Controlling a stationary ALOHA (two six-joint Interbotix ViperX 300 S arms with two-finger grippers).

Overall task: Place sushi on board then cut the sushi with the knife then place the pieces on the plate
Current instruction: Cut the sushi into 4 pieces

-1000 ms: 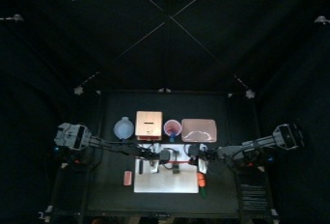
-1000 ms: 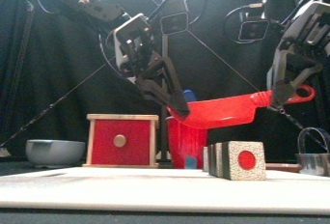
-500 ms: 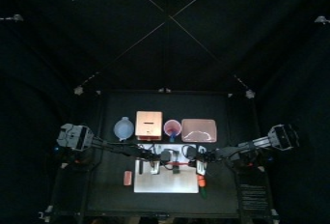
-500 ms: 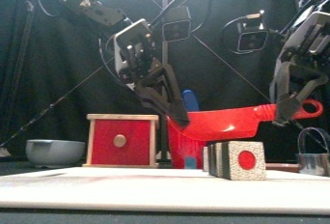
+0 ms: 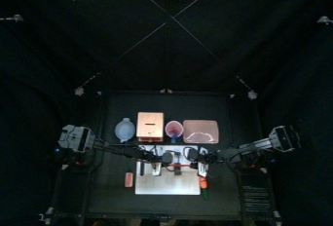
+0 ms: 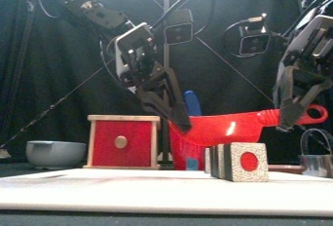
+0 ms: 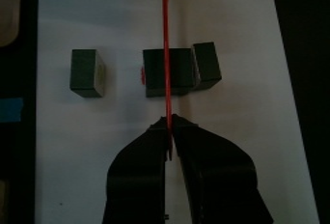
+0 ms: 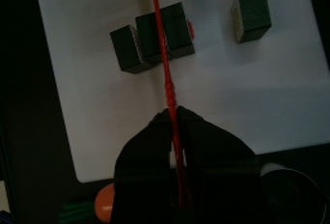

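Sushi (image 7: pixel 180 71) on white cutting board (image 7: pixel 245 122), already in separate dark green blocks: two touching near mid-board, one well apart to the side. Red knife (image 6: pixel 240 123) held roughly level just above the touching pair, edge in line with the wider block. Left gripper (image 7: pixel 168 124) clenched on the blade end, right gripper (image 8: pixel 172 114) clenched on the other end, by the ringed handle. Contact between blade and block not determinable from front view. Judged step: cutting. Recommended: centre blade across the wider block, lower both arms at equal rate, press straight down without sideways drag so as not to shove the loose neighbour, lift clear before shifting. Risk noted: blocks light and likely to slide on smooth board. Count: sushi blocks, three visible; red knife, one; blue knife (image 6: pixel 192 101), one, standing in red cup (image 5: pixel 174 129), one; wooden box (image 6: pixel 123 142), one; blue-grey bowl (image 6: pixel 56 153), one; pink tray (image 5: pixel 201 131), one, holding no pieces; metal cutter (image 6: pixel 316 155), one, near the table's right side.
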